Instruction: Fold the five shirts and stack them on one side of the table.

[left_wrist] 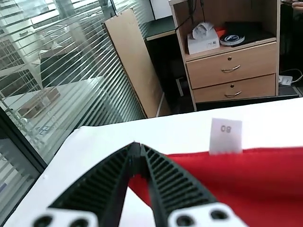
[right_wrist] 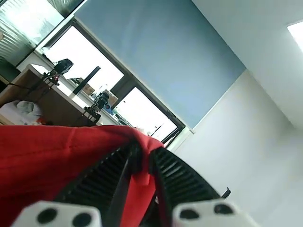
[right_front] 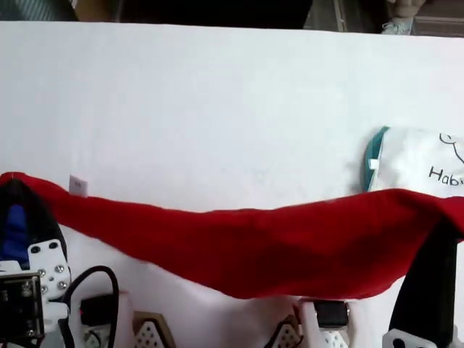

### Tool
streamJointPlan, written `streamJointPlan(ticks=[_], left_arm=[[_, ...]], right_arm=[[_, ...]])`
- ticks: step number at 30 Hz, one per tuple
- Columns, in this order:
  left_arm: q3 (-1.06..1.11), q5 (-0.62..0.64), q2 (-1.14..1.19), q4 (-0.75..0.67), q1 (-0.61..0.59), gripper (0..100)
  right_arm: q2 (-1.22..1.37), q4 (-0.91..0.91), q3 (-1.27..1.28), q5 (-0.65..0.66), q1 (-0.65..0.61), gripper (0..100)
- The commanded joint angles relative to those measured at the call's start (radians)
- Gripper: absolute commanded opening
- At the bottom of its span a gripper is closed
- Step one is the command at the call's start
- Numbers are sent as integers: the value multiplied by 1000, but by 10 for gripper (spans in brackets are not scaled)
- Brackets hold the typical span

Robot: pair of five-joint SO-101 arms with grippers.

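- Two grippers hold one red shirt (right_front: 275, 246) stretched between them. The left gripper (left_wrist: 137, 150) is clamped on one end, near the white label (left_wrist: 226, 136), and the right gripper (right_wrist: 140, 158) is pinched tight on the other end.
- The shirt hangs as a sagging band over the near part of the table (right_front: 217, 94). It looks lifted rather than lying flat.
- A white shirt (right_front: 424, 163) lies folded at the right side of the table, so that is probably the stacking side.
- To do this step well, hold both ends level and pull just enough to take out the sag. Then lay the cloth on bare table so the fold line falls straight.
- An uneven pull could slip a corner out of a jaw, and the trailing cloth could drag across the white shirt.
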Motion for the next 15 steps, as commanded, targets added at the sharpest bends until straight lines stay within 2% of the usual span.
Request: streamJointPlan(ticks=[1, 10, 15], left_arm=[[-25, -2, 0, 3, -12, 25], [7, 0, 8, -17, -12, 25], [257, 0, 8, -241, -11, 25]], right_arm=[[1, 10, -5, -5, -5, 19], [30, 4, 48, -6, -5, 20], [105, -35, 192, -41, -7, 21]])
